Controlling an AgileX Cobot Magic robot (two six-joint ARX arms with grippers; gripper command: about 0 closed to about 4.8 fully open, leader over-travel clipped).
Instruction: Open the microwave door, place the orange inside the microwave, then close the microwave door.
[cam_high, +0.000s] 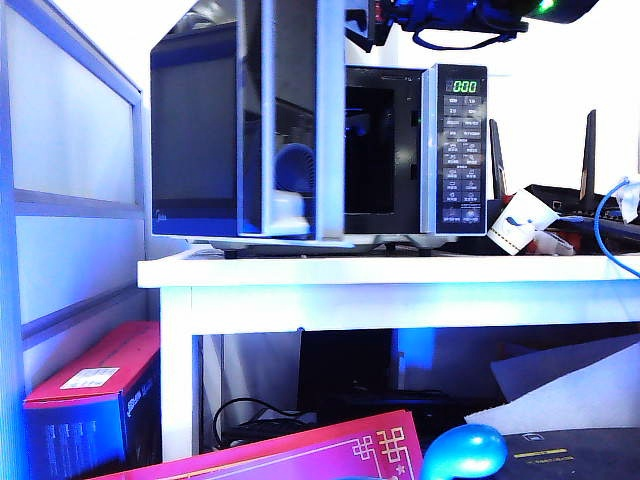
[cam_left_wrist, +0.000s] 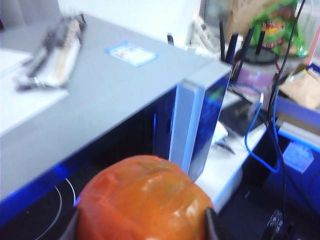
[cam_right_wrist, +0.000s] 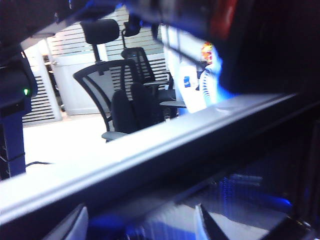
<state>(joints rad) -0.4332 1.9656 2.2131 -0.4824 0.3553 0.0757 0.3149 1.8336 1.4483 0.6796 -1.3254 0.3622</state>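
Observation:
The microwave (cam_high: 462, 150) stands on a white table (cam_high: 350, 270) with its green display lit. The microwave door (cam_high: 195, 130) is swung only partly open, and the dark cavity (cam_high: 375, 150) shows. In the exterior view that door hides the orange and my left gripper. In the left wrist view the left gripper (cam_left_wrist: 142, 226) is shut on the orange (cam_left_wrist: 145, 200), in front of the cavity mouth, with the glass turntable (cam_left_wrist: 55, 210) just beyond. My right arm (cam_high: 460, 15) hangs above the oven. The right gripper (cam_right_wrist: 140, 230) is open and empty beside a silver-edged bar (cam_right_wrist: 150, 145).
A packet (cam_left_wrist: 55, 52) lies on the microwave's grey top (cam_left_wrist: 100, 95). Right of the oven are a white cup (cam_high: 520, 222), a black router with antennas (cam_high: 570, 190) and a blue cable (cam_high: 605, 225). A red box (cam_high: 95, 385) sits under the table.

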